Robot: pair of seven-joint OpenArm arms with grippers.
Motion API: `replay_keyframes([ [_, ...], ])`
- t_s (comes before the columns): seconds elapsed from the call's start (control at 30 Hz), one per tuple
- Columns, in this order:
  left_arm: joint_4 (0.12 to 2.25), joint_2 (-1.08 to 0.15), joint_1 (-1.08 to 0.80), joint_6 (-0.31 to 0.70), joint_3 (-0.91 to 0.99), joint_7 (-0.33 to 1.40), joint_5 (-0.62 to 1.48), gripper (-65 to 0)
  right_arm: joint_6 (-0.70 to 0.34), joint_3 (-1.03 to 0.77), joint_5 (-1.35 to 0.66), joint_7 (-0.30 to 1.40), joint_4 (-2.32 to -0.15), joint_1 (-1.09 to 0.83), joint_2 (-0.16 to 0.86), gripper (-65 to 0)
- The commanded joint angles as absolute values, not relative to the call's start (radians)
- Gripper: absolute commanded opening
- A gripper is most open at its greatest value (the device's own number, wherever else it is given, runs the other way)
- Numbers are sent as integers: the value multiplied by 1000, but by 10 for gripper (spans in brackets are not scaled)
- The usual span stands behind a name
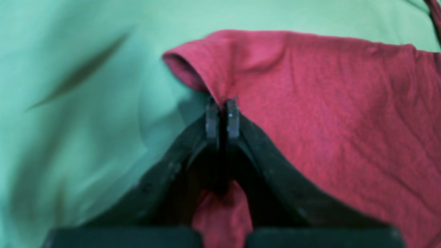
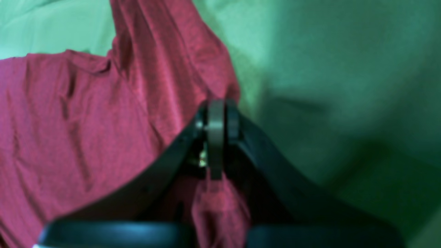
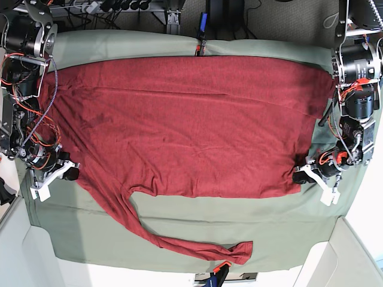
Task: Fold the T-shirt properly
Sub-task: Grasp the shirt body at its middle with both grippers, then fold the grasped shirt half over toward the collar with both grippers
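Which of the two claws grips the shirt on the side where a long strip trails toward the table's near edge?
The right claw, on the base view's left. The T-shirt trails from there; beside the left claw its edge ends squarely.

T-shirt (image 3: 185, 125) spread flat on table cloth (image 3: 179, 233) over bench; one sleeve trails toward front edge. Left tool (image 3: 297, 177) at its right edge, right tool (image 3: 70, 173) at left edge.

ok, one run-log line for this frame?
stage: grasp before fold | left gripper: shut on T-shirt corner | right gripper: shut on T-shirt edge | T-shirt: spread on green table cloth, one sleeve trailing toward near edge
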State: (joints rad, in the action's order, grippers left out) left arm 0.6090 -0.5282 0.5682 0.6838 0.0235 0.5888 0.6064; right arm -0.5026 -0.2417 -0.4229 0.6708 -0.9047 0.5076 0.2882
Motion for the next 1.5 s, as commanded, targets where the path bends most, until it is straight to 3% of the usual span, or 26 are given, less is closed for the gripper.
replay_keyframes([
  [0.0, 638, -554, 595, 698, 27, 598, 655, -650, -523, -245, -447, 656, -931, 533, 311, -650],
  [0.2, 770, -603, 548, 698, 27, 729, 776, -650, -539, -245, -542, 657, -1020, 476, 355, -650],
  [0.57, 1178, -713, 279, 698, 27, 759, 827, -650, -538, -258, -571, 707, -1314, 264, 407, -650],
  [0.77, 1226, -787, 196, 698, 29, 726, 830, -650, -539, -308, -595, 707, -1443, 139, 435, -650],
  [1.03, 1232, -796, 159, 698, 115, 722, 812, -650, -540, -453, -641, 688, -1508, 18, 437, -650],
  [1.47, 1231, -795, 76, 698, 128, 730, 835, -650, -553, -490, -669, 690, -1508, -12, 435, -650],
])
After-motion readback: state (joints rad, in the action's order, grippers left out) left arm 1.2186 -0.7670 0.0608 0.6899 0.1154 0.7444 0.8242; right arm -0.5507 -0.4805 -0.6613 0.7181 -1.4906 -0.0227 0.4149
